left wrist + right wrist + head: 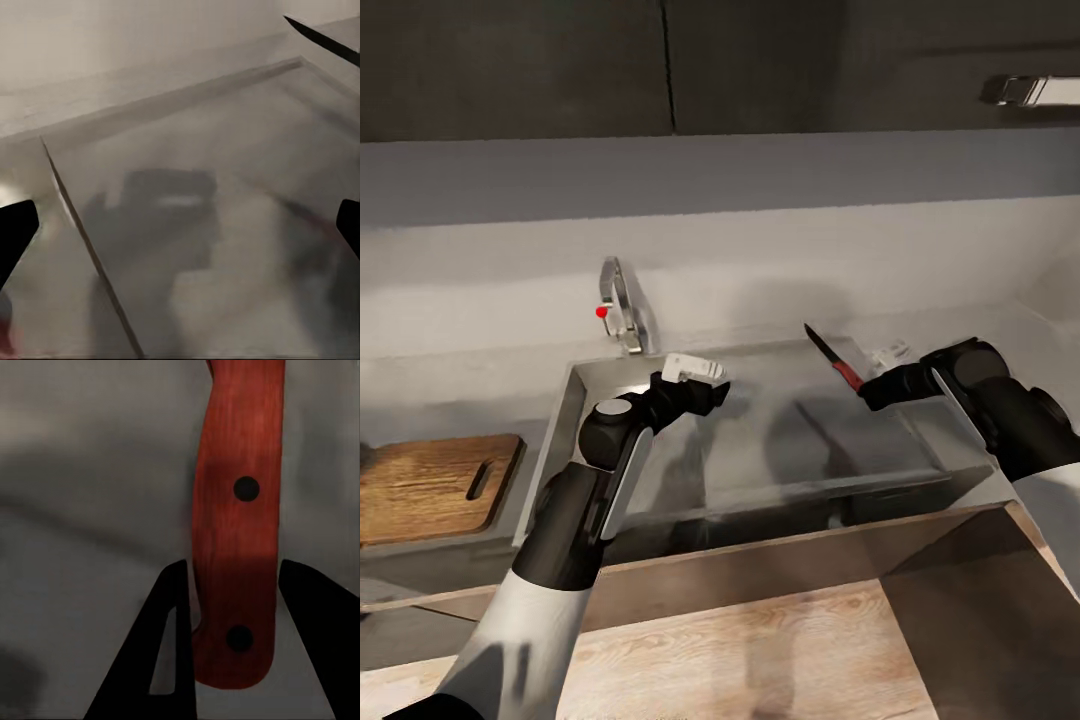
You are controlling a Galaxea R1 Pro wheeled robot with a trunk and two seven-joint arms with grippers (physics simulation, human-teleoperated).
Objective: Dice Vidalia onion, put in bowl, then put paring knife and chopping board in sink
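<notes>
My right gripper (872, 386) is shut on the red-orange handle of the paring knife (832, 358) and holds it in the air above the right part of the sink (565, 420), dark blade pointing up toward the wall. Close up, the right gripper (236, 615) clamps the paring knife (240, 510) at its handle end. My left gripper (705, 375) hovers open over the basin's left half; between the left gripper's (184, 229) fingers lies only steel floor. The paring knife's blade tip (322, 37) shows beyond it. The chopping board (430, 485) lies on the countertop (450, 555) left of the sink. The Vidalia onion and bowl are out of view.
A curved chrome tap (622, 310) with a red knob stands behind the sink's left corner. A light wooden surface (760, 650) runs across the foreground below the counter's front edge. Dark upper cabinets hang above, with a metal handle (1030, 90) at the top right.
</notes>
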